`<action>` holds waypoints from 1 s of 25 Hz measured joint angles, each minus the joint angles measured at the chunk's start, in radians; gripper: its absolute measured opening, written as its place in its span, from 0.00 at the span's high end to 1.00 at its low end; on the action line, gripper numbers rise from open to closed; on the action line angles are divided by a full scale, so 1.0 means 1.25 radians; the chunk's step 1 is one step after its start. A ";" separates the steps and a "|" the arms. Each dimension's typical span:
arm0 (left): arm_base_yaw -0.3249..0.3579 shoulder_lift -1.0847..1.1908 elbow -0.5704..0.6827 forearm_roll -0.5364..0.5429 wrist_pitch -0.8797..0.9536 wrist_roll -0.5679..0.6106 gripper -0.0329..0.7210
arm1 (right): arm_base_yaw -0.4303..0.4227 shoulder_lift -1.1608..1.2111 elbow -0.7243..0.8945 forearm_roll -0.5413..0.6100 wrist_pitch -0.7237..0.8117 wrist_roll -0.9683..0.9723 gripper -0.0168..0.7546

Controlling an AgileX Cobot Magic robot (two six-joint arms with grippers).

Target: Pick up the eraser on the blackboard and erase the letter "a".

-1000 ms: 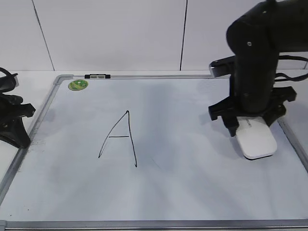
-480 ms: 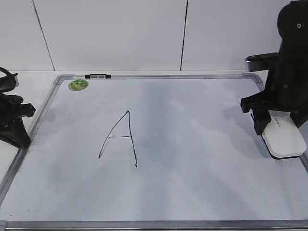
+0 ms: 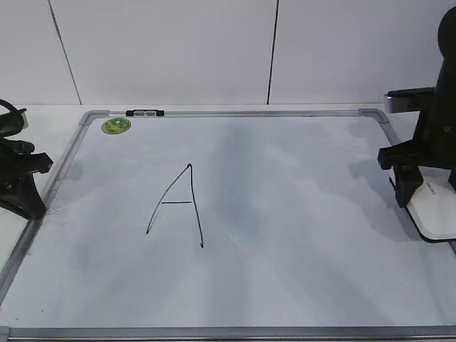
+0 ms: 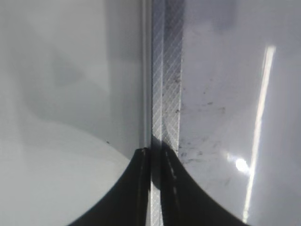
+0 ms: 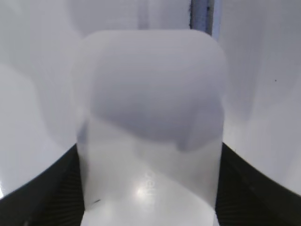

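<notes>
— Right, where's the eraser (image 3: 436,214)?
— At the blackboard's (image 3: 285,285) right edge, clamped in the right hand (image 5: 150,188), black fingers (image 5: 51,188) tight on both sides.
— And the left hand (image 4: 155,160)?
— Pinched shut over the board's left frame rail (image 4: 164,70).
— Any writing?
— One tall capital "A" (image 3: 178,206) mid-board, green magnet (image 3: 115,126) top left.

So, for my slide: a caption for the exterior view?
Right tool holds the eraser at the board's right edge; only the "A" is left.
</notes>
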 joint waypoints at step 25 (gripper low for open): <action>0.000 0.000 0.000 -0.003 0.000 0.000 0.92 | -0.069 0.085 -0.046 0.097 0.024 -0.069 0.29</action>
